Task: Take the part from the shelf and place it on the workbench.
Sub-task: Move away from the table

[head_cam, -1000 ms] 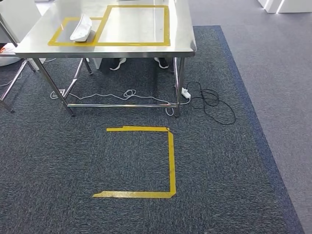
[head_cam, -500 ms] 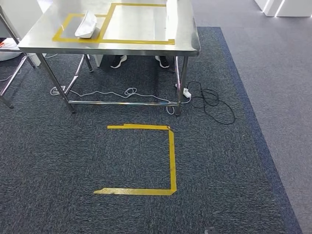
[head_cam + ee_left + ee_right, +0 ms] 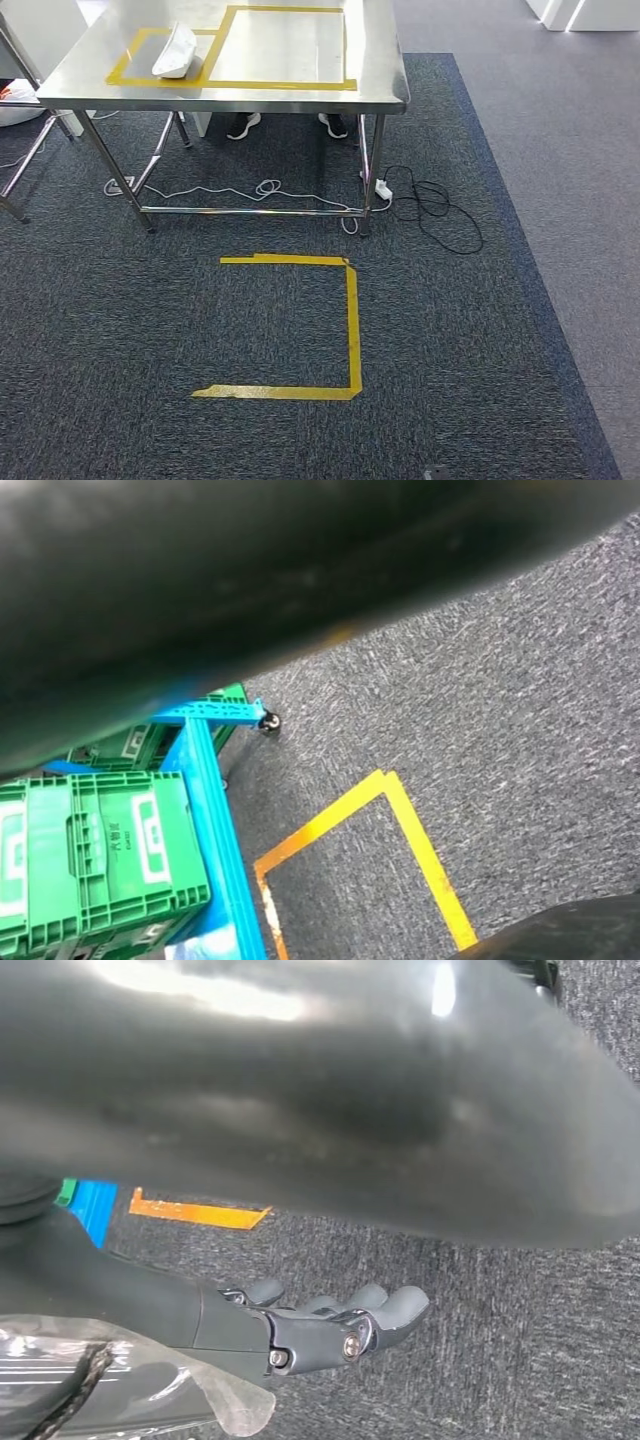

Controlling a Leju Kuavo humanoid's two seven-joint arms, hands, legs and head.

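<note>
Shiny steel workbench (image 3: pixel 377 60) with yellow tape outlines (image 3: pixel 347 50), white part (image 3: pixel 175 52), dark speckled grey carpet (image 3: pixel 113 330), green crates (image 3: pixel 90 850) on a bright blue rack (image 3: pixel 215 820).

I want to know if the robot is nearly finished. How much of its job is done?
Looks nearly done: a white part lies on the workbench, inside the small yellow tape box. In hand: nothing; the right hand hangs open and empty. Left: maybe nothing, unless more parts wait on the blue shelf with green crates.
</note>
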